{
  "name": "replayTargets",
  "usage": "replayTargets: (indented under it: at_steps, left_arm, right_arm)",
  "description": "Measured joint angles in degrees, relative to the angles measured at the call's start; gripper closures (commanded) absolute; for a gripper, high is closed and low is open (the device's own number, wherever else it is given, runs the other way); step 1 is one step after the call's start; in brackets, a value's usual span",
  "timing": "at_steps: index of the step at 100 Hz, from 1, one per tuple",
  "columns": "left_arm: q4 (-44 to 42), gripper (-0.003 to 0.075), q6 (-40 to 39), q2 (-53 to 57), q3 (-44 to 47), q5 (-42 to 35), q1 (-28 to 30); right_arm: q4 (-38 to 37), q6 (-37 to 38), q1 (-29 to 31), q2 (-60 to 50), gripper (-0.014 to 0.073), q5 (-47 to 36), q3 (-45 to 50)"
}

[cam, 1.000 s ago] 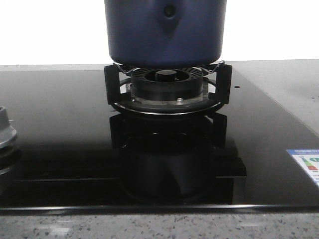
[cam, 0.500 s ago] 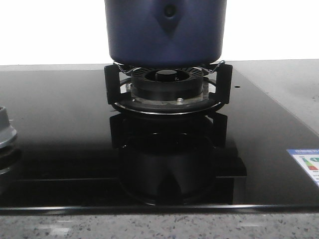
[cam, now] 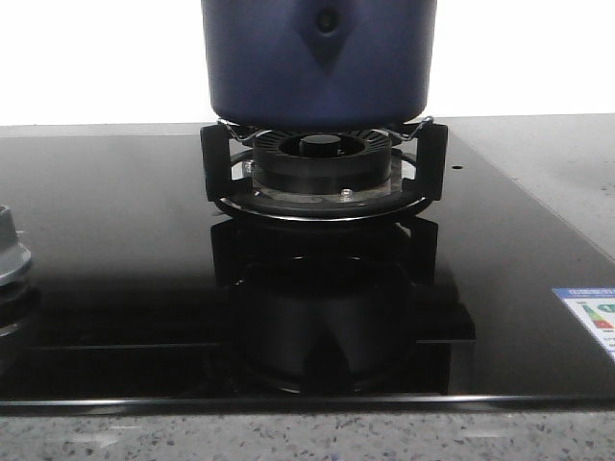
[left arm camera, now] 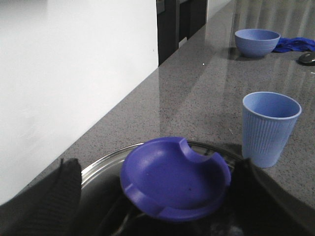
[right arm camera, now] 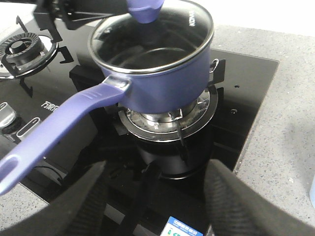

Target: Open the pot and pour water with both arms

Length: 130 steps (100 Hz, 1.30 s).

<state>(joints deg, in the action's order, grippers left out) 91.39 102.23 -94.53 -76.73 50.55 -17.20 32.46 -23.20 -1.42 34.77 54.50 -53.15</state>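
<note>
A glossy black glass hob (cam: pixel 115 288) lies in a speckled grey stone counter (left arm camera: pixel 206 93), with a white wall behind. The pot (cam: pixel 319 60), matte navy blue with a straight wall, sits on the black burner grate (cam: pixel 324 173) at the middle of the hob; its long handle (right arm camera: pixel 54 129) points to about 6 o'clock. The left gripper (left arm camera: pixel 157 196) has its dark fingers on both sides of the blue knob (left arm camera: pixel 174 178) of the glass lid (right arm camera: pixel 150 37); I cannot tell if they press it. The right gripper (right arm camera: pixel 152 206) is wide apart and holds nothing. A ribbed blue cup (left arm camera: pixel 269 129) stands near.

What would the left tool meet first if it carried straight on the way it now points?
Most likely the purple lid knob, centred between the left tool's dark fingers, with the glass lid directly beneath it. How near the knob already is cannot be judged.
</note>
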Motion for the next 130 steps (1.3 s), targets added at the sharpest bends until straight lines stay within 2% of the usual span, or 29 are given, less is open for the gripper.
replayTargets:
  at_steps: [51,93,130]
  left_arm:
    - [0.1,0.0153,0.1,-3.2,-0.4,0.3,-3.5]
    - [5.3,0.0159,0.3,-6.0,-3.1,-1.0,-4.1]
    - [4.9,0.0323,0.3,-6.0,-3.3,-0.9,-5.6]
  right_arm:
    - [0.0,-0.2,0.0,0.0,0.0207,-0.1,0.0]
    - [0.0,-0.2,0.0,0.0,0.0207,-0.1,0.0]
    - [0.0,-0.1,0.0,0.0,0.0207,-0.8,0.0]
